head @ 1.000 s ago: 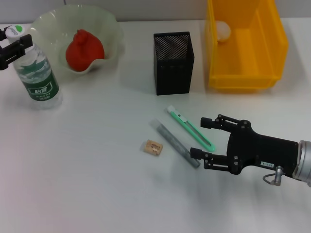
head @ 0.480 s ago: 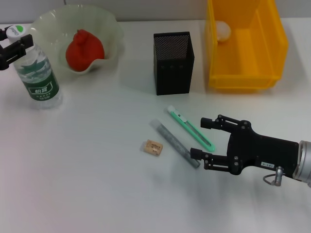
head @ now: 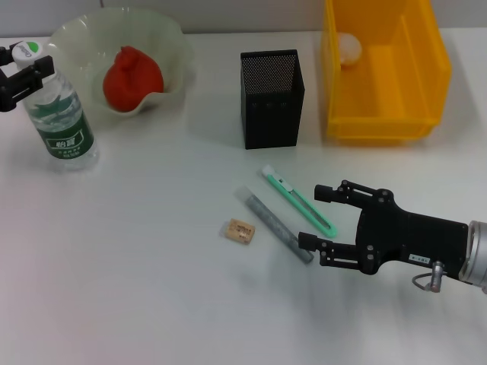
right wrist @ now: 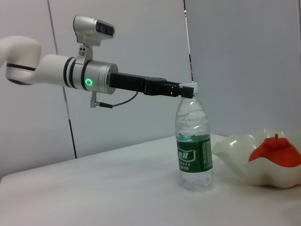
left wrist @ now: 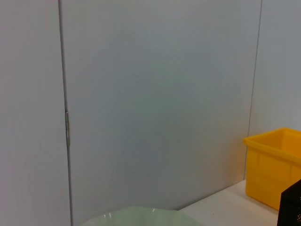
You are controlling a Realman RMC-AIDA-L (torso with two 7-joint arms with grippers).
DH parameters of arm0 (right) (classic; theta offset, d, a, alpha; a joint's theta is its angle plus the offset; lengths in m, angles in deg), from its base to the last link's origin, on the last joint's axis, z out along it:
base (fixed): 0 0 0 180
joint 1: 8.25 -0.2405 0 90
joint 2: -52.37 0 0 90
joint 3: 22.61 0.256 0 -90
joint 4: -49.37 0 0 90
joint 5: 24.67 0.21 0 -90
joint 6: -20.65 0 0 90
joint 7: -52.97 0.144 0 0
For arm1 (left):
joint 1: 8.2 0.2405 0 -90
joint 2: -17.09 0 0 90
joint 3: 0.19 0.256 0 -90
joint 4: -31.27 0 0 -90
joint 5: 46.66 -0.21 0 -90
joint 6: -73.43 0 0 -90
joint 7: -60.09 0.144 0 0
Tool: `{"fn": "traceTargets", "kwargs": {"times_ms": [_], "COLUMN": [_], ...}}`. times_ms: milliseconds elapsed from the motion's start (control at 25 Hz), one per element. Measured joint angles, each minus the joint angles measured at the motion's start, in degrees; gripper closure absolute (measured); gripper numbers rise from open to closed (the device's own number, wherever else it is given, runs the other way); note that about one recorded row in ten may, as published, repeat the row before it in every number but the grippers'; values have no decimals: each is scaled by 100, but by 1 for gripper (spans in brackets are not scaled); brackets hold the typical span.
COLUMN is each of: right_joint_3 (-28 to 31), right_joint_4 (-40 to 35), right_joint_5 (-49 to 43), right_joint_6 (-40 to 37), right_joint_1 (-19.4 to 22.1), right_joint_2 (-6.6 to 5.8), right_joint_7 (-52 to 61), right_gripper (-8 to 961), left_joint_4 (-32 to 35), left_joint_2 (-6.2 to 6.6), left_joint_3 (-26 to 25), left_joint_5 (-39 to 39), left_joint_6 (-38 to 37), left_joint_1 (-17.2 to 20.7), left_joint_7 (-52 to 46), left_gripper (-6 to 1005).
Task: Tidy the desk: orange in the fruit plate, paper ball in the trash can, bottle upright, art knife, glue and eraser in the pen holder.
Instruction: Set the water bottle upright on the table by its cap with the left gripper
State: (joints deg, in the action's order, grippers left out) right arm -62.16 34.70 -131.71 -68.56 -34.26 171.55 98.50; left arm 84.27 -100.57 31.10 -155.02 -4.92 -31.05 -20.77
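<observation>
The clear bottle (head: 59,114) with a green label stands upright at the far left; it also shows in the right wrist view (right wrist: 194,141). My left gripper (head: 25,70) is shut on its neck just under the cap (right wrist: 184,90). The orange (head: 132,76) lies in the pale green fruit plate (head: 173,42). The paper ball (head: 348,47) lies in the yellow bin (head: 380,125). The green art knife (head: 298,200), the grey glue stick (head: 272,224) and the eraser (head: 240,230) lie on the desk in front of the black mesh pen holder (head: 272,99). My right gripper (head: 317,217) is open, with its fingers above the desk near the knife.
The white desk has free room in front and at the left of the small items. The left wrist view shows the wall, the plate's rim (left wrist: 136,216) and the corners of the bin and the pen holder.
The bottle's top and my left gripper have shifted slightly to the right. The right arm and the small items have not moved.
</observation>
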Motion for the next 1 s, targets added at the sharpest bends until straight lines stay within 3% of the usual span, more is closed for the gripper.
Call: {"fn": "traceTargets", "kwargs": {"times_ms": [1000], "right_joint_3": [0], "right_joint_4": [0], "right_joint_5": [0], "right_joint_6": [-7], "right_joint_1": [0], "right_joint_2": [0], "right_joint_7": [0], "right_gripper": [154], "left_joint_4": [-149], "left_joint_2": [4], "left_joint_3": [23], "left_joint_5": [-10], "left_joint_6": [96], "left_joint_1": [-5], "left_joint_7": [54], "left_gripper": [529]}}
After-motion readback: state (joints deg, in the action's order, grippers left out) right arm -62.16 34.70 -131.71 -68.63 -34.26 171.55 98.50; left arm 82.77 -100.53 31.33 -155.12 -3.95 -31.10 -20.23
